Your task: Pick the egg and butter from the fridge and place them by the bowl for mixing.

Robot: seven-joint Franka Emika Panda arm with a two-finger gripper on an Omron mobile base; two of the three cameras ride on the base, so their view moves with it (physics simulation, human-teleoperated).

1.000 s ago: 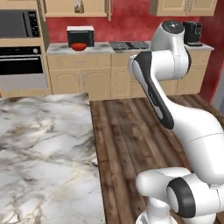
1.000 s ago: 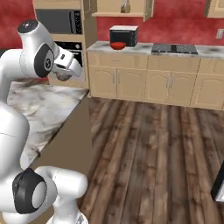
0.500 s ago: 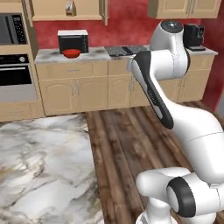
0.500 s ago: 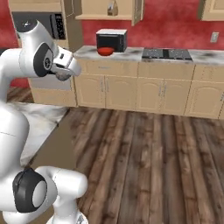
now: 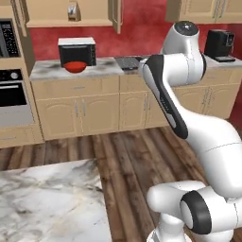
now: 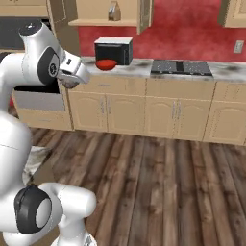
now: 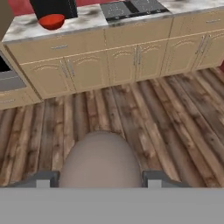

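Note:
In the hand view my gripper (image 7: 100, 179) is shut on the egg (image 7: 100, 159), a brownish-tan ball that sits between the two dark fingertips (image 7: 43, 179). The right base view has the hand (image 6: 74, 77) raised at upper left, facing the counter. The red bowl (image 5: 74, 66) (image 6: 106, 64) (image 7: 51, 21) rests on the marble counter just in front of the black-and-white microwave (image 5: 77, 49) (image 6: 113, 49), well beyond the gripper across the wooden floor. The butter and the fridge are out of view.
A marble-topped island (image 5: 42, 203) lies at lower left near the base. Along the counter run a cooktop (image 6: 180, 67) and wooden cabinets (image 7: 109, 61). A wall oven (image 5: 9, 94) stands at left, a coffee machine (image 5: 220, 45) at right. Wooden floor (image 6: 158, 182) lies between.
The whole scene has shifted: the base has moved, so the counter with the bowl now sits nearer and more central. The arm keeps its pose and its hold on the egg.

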